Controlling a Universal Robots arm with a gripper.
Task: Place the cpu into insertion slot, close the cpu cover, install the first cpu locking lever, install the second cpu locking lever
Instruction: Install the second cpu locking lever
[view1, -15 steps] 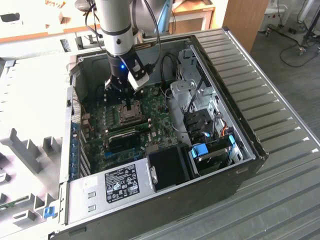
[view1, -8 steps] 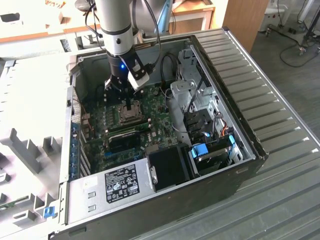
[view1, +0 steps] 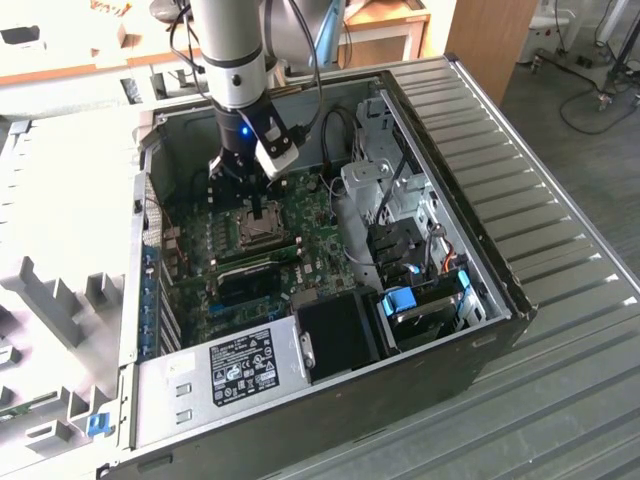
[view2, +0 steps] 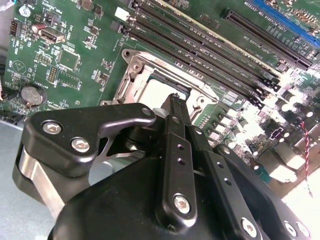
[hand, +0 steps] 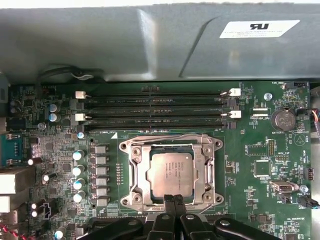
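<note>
Black gripper (hand: 173, 201) over cpu (hand: 170, 172); memory slots (hand: 155, 107) beside

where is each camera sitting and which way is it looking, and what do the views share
Exterior view: off the arm, above the open computer case, looking down into it; the arm and gripper show.
First wrist view: on the arm, facing the board, cpu seated under the cpu cover; fingertips closed together.
Second wrist view: on the arm, oblique across the gripper to the cpu.
Shared: cpu and gripper.
</note>
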